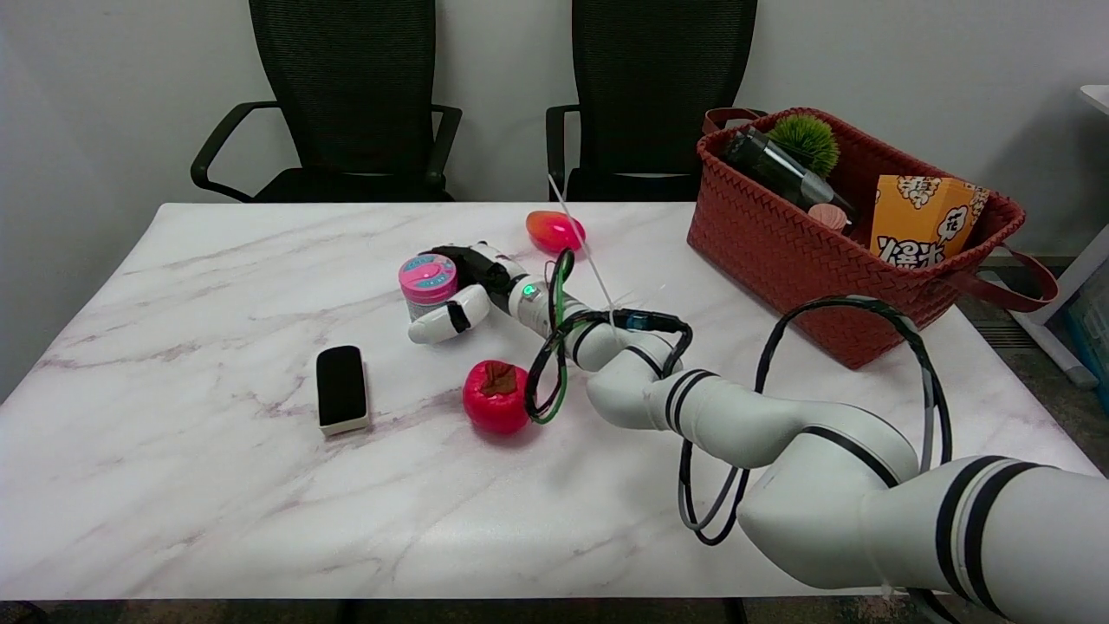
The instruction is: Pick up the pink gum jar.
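The pink gum jar (427, 279), with a pink lid and a clear body, stands upright on the marble table (217, 485) near its middle. My right hand (463, 290) has reached in from the lower right and wraps around the jar. Its white thumb (446, 322) lies against the jar's near side and covers the base. Its dark fingers (463, 256) curl around the far side, just behind the lid. The jar still appears to rest on the table top.
A red apple-like toy (495, 397) lies close under my forearm, and a black-and-white eraser block (341, 389) lies to its left. A pink-orange mango toy (554, 230) sits behind the hand. A red woven basket (780, 251) holding several items stands at the right. Two chairs stand behind the table.
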Robot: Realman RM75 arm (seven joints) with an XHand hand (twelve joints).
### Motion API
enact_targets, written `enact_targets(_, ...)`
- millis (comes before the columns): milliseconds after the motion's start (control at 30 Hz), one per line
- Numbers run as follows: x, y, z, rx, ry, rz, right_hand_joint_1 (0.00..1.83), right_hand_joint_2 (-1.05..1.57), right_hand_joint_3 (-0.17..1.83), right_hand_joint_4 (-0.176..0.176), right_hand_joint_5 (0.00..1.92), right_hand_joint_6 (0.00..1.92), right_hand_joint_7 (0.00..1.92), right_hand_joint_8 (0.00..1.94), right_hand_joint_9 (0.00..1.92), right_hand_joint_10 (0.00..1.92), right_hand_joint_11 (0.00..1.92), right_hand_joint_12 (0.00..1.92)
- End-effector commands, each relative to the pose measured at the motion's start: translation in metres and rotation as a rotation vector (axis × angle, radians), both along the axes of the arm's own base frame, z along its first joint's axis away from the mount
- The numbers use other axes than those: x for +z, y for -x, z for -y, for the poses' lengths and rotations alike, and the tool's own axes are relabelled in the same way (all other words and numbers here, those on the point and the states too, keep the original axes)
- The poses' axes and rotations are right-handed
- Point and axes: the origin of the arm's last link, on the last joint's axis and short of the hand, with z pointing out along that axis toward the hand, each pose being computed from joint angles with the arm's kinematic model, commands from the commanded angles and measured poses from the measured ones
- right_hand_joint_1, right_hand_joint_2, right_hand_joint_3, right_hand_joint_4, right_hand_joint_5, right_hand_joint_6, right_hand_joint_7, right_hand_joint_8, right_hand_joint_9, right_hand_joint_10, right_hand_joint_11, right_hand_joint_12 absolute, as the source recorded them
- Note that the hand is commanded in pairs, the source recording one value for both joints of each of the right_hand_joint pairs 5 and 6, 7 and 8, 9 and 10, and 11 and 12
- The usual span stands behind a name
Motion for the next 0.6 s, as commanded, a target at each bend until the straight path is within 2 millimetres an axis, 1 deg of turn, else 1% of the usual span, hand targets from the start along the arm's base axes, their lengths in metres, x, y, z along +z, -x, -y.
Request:
enact_targets(33,0.014,0.006,-0.002,0.007,0.015,-0.032,1.32,-0.44,0.8,0.0,0.35,0.35,0.42,0.42,0.43,0.43,0.18,0.18)
enact_targets(100,0.015,0.005,-0.001,0.016,0.016,-0.029,1.33,-0.4,0.76,0.0,0.35,0.35,0.42,0.42,0.43,0.43,0.17,0.17)
enact_targets(233,0.016,0.003,-0.001,0.023,0.022,-0.017,1.36,-0.2,0.65,0.0,0.45,0.45,0.43,0.43,0.44,0.44,0.21,0.21)
enact_targets(267,0.016,0.003,-0.001,0.024,0.023,-0.016,1.38,0.03,0.59,0.0,0.55,0.55,0.52,0.52,0.67,0.67,0.47,0.47)
enact_targets(300,0.016,0.003,-0.001,0.024,0.023,-0.015,1.39,0.09,0.58,0.0,0.59,0.59,0.58,0.58,0.75,0.75,0.54,0.54)
enact_targets(367,0.017,0.002,-0.001,0.025,0.027,-0.011,1.41,0.25,0.56,0.0,0.69,0.69,0.8,0.8,0.9,0.9,0.7,0.7)
enact_targets(400,0.017,0.002,-0.001,0.025,0.028,-0.009,1.41,0.31,0.54,0.0,0.73,0.73,0.89,0.89,0.96,0.96,0.76,0.76)
enact_targets(433,0.017,0.001,0.0,0.027,0.028,-0.008,1.42,0.33,0.53,0.0,0.75,0.75,0.95,0.95,0.99,0.99,0.8,0.8)
enact_targets(467,-0.034,-0.045,0.009,0.129,-0.108,0.034,1.42,0.35,0.53,0.0,0.77,0.77,0.98,0.98,1.02,1.02,0.82,0.82)
enact_targets(500,0.005,-0.01,0.003,0.053,-0.003,0.002,1.43,0.36,0.52,0.0,0.78,0.78,1.0,1.0,1.04,1.04,0.85,0.85)
enact_targets(533,0.016,0.0,0.0,0.031,0.026,-0.007,1.43,0.37,0.51,0.0,0.79,0.79,1.03,1.03,1.05,1.05,0.86,0.86)
enact_targets(600,0.016,0.0,0.0,0.031,0.026,-0.007,1.43,0.39,0.5,0.0,0.81,0.81,1.05,1.05,1.07,1.07,0.87,0.87)
